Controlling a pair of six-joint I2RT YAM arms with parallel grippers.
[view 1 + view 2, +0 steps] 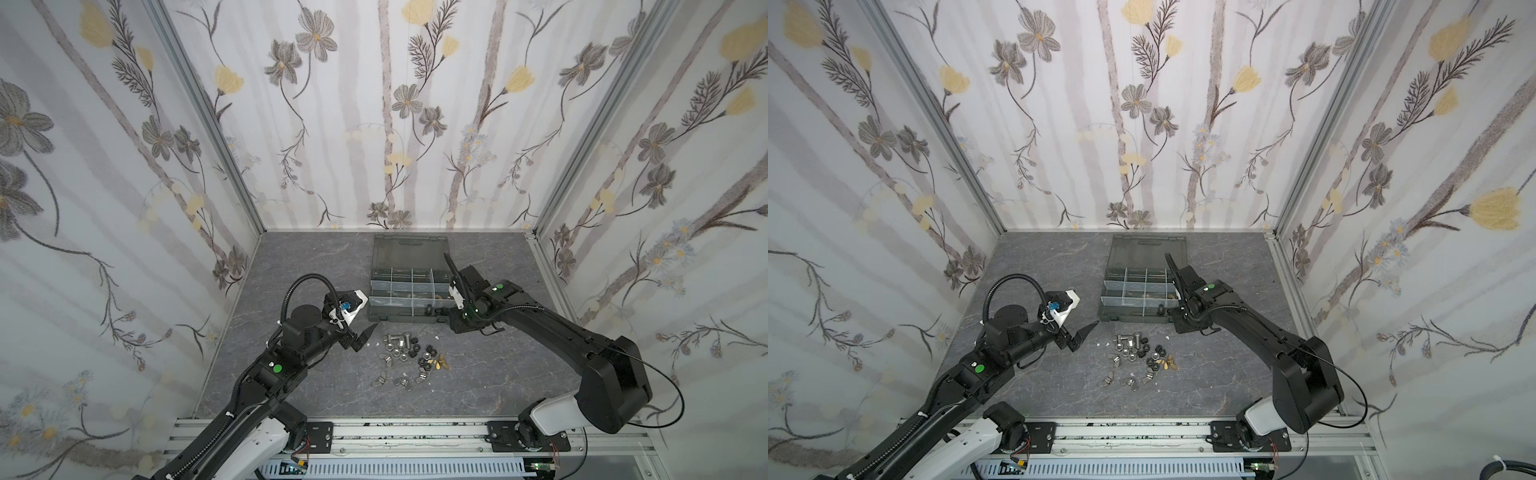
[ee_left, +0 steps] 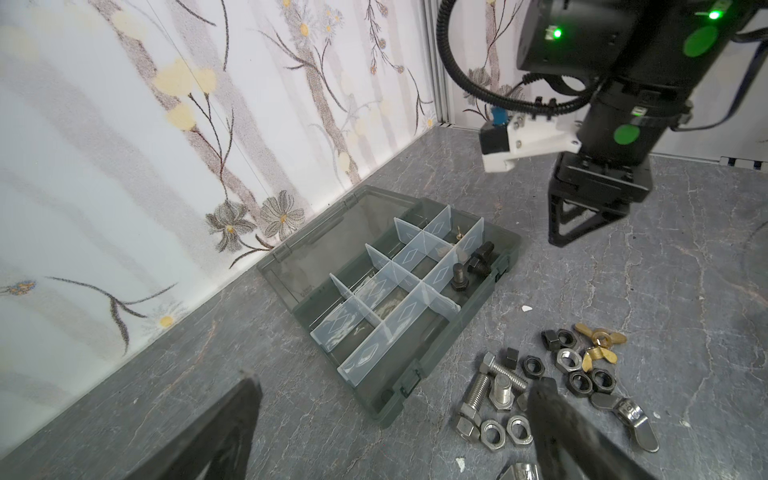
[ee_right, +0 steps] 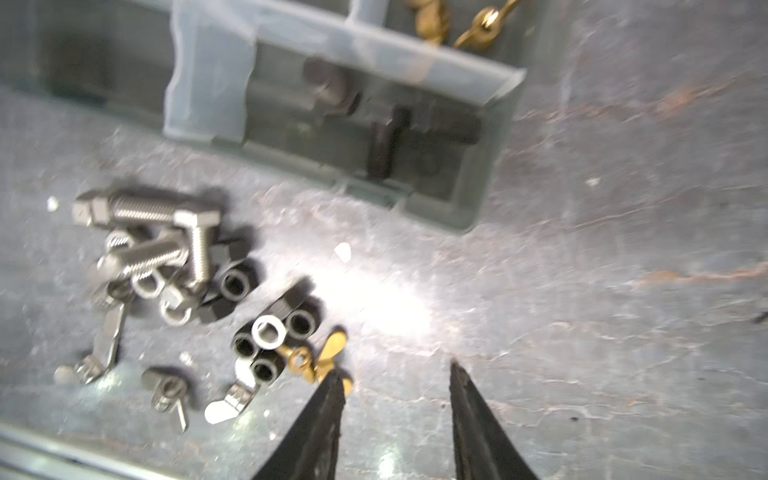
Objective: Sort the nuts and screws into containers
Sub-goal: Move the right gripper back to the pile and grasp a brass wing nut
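Screws (image 1: 395, 338) and nuts (image 1: 424, 360): loose in one heap at mid-surface, just before the front wall of the organizer case (image 1: 399, 319), well short of the front edge. Already in the containers (image 2: 409, 309): dark bolts (image 2: 478, 257) in the case's front right compartment, brass wing nuts (image 3: 432, 20) in the one behind. Right claw (image 3: 395, 370): jaws apart, empty, hovering just off the case's front right corner, one fingertip (image 3: 332, 388) nearly over a loose brass wing nut (image 3: 301, 358) at the heap's right side. Left claw (image 1: 365, 337): spread wide, empty, hanging at the heap's left side. Judged step: between a drop and the next pick. Next: lower onto that wing nut, close across its wings, avoid dragging the black nuts (image 3: 266, 370) hard against it.
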